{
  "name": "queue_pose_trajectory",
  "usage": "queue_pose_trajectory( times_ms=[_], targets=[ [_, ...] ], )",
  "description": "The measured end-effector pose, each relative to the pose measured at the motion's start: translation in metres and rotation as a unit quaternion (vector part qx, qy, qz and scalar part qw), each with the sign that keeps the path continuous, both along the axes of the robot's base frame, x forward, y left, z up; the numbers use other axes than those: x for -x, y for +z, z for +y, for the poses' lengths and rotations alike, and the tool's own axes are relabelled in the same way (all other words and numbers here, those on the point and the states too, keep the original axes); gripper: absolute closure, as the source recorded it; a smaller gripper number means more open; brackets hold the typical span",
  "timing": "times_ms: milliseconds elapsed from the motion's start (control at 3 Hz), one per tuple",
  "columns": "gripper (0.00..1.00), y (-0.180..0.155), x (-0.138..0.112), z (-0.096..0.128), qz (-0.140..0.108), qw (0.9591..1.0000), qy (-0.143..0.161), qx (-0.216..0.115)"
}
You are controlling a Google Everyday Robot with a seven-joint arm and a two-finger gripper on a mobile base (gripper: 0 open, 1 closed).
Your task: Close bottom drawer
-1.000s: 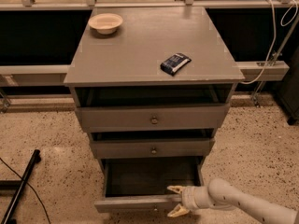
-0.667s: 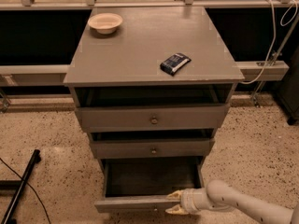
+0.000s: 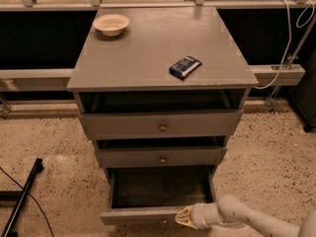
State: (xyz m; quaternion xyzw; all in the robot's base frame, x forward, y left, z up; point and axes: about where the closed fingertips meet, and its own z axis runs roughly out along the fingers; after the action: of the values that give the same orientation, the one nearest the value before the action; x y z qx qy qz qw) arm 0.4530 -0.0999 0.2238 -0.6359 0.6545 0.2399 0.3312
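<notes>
The bottom drawer (image 3: 158,189) of the grey cabinet (image 3: 160,58) stands pulled well out, its dark inside showing and its front (image 3: 140,215) near the lower edge of the view. My gripper (image 3: 181,216) is at the right part of that front, its yellowish fingertips against the front panel's top edge. The white arm (image 3: 247,216) reaches in from the lower right. The drawer's knob shows only as a small spot at the bottom edge.
The middle drawer (image 3: 162,157) and top drawer (image 3: 162,125) stick out slightly, each with a round knob. A bowl (image 3: 111,23) and a dark blue packet (image 3: 185,66) lie on the cabinet top. A black pole (image 3: 22,201) lies on the speckled floor at left.
The gripper has shifted slightly left and down against the drawer front. The drawer has not moved.
</notes>
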Motion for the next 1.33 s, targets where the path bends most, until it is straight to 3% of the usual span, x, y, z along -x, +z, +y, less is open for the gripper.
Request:
queue_pose_trajectory(
  times_ms=[333, 667, 1333],
  targets=[
    [1.00, -0.055, -0.003, -0.001, 0.002, 0.9999, -0.016, -0.006],
    [1.00, -0.085, -0.004, -0.002, 0.003, 0.9996, -0.027, -0.011],
    [1.00, -0.112, -0.036, -0.009, -0.028, 0.9926, -0.098, -0.067]
  ],
)
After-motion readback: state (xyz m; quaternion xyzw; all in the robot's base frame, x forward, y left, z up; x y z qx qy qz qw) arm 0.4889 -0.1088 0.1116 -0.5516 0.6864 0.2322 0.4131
